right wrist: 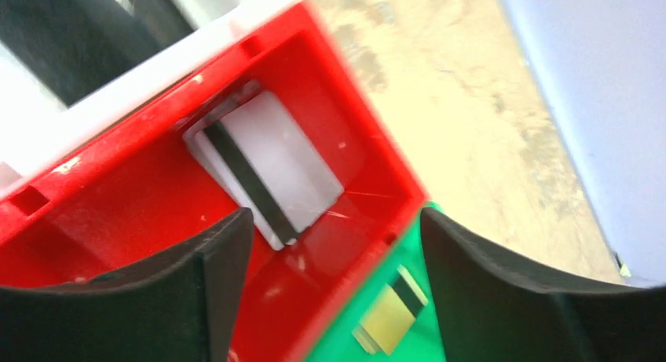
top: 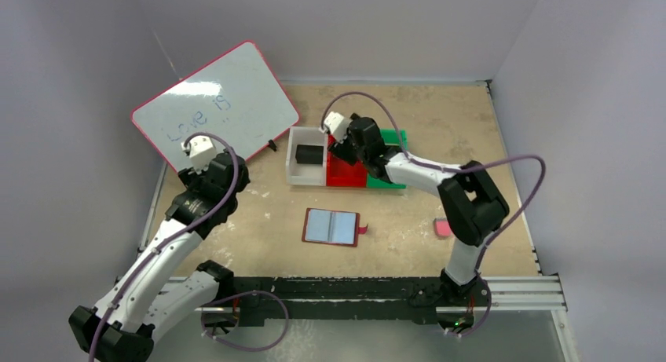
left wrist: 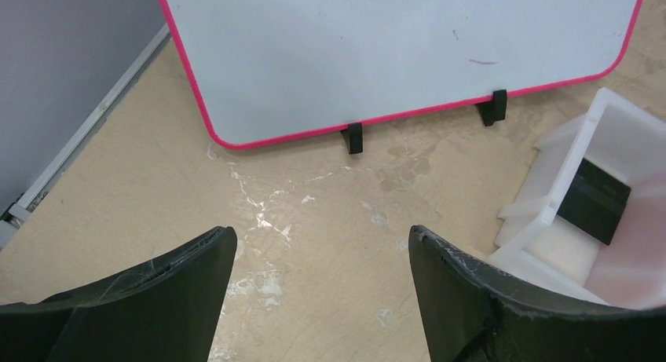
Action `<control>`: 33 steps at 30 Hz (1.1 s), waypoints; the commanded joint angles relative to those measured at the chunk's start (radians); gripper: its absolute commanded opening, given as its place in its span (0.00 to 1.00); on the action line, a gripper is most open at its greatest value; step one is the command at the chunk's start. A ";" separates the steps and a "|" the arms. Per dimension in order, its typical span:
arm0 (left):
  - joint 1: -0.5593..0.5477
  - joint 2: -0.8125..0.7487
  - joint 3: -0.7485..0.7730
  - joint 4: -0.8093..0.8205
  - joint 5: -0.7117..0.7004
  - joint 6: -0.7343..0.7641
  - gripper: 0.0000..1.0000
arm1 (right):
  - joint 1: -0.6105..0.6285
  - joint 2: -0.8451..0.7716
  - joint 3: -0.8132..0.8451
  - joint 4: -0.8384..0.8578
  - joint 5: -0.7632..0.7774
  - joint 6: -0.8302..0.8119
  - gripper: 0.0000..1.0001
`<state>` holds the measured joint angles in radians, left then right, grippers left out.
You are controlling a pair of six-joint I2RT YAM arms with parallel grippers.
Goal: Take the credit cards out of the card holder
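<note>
Hovering our right fingers [right wrist: 181,291], spread apart, above the red bin [right wrist: 118,213] where a silver card [right wrist: 271,166] lies, we judge the next move is gripping that card, left fingers [left wrist: 157,299] apart and empty.

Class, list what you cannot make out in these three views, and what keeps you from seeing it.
Top view: the inside of the red plastic bin is hidden under the right gripper.
Top view: the open dark red book-style card holder is too small to show whether its sleeves hold cards.
Top view: the small pink block is half hidden behind the right arm.
Right wrist view: the flat gold card is blurred, its print unreadable.
</note>
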<state>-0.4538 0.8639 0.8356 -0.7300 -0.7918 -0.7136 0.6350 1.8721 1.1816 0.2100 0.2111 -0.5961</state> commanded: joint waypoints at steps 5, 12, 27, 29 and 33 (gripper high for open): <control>0.004 -0.110 0.012 0.030 -0.068 0.000 0.80 | -0.029 -0.197 0.030 -0.053 -0.029 0.620 1.00; 0.003 -0.089 0.025 0.020 -0.066 0.002 0.80 | -0.029 -0.211 -0.002 -0.152 -0.163 0.924 0.55; 0.004 -0.109 0.022 0.023 -0.058 0.001 0.80 | -0.026 0.024 0.128 -0.273 -0.079 0.997 0.15; 0.004 -0.107 0.022 0.023 -0.056 0.002 0.80 | -0.026 0.053 0.157 -0.282 -0.085 0.973 0.15; 0.004 -0.103 0.022 0.022 -0.053 0.003 0.80 | -0.023 0.107 0.183 -0.289 -0.074 0.970 0.14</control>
<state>-0.4538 0.7647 0.8356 -0.7242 -0.8364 -0.7139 0.6052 1.9587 1.3060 -0.0689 0.0978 0.3775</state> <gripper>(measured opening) 0.798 0.146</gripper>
